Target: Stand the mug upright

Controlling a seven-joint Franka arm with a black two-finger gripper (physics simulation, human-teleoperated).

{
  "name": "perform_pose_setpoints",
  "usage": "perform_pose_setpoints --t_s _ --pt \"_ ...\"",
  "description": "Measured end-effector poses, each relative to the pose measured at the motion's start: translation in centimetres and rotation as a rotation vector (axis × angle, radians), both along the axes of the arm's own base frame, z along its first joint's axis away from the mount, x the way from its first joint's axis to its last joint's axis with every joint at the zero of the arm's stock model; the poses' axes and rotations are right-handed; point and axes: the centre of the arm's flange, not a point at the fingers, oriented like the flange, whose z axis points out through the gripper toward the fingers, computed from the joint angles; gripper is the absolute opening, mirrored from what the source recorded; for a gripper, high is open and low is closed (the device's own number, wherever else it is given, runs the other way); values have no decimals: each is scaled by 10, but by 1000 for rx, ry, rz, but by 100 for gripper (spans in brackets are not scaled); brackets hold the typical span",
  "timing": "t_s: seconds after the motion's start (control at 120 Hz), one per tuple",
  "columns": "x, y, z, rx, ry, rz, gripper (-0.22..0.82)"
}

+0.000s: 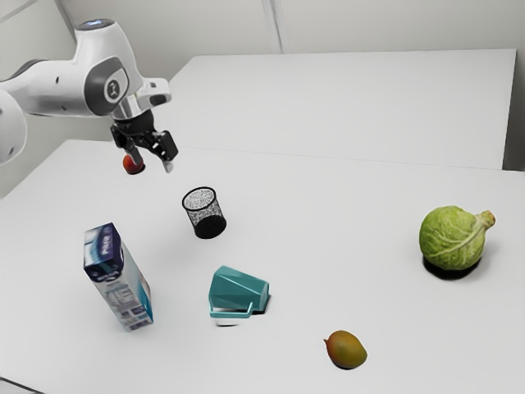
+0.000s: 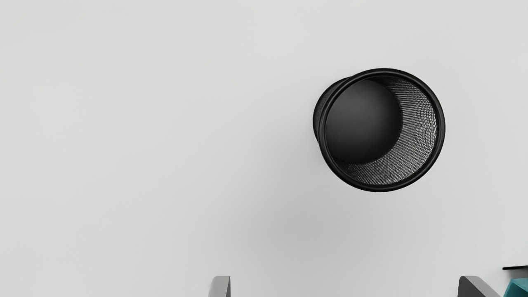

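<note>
Reaching seems in hand: the gripper point(image 1: 152, 162) (wide, empty) hangs beyond the mesh cup point(image 1: 210, 226), the mug point(image 1: 238, 290) toppled before it. Next, cross over and grasp.

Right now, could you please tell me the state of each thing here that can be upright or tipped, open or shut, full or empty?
Mug: tipped, lying on its side.
Mesh cup: upright, open-topped, empty.
Carton: standing upright.
Gripper: open, empty.
</note>
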Motion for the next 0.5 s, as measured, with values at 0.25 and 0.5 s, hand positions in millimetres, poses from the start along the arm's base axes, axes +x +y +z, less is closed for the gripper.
perform_pose_setpoints --t_s 0.25,0.5 --pt "-3 5 5 -124 16 36 60" --pt "-29 -27 -61 -413 188 72 60"
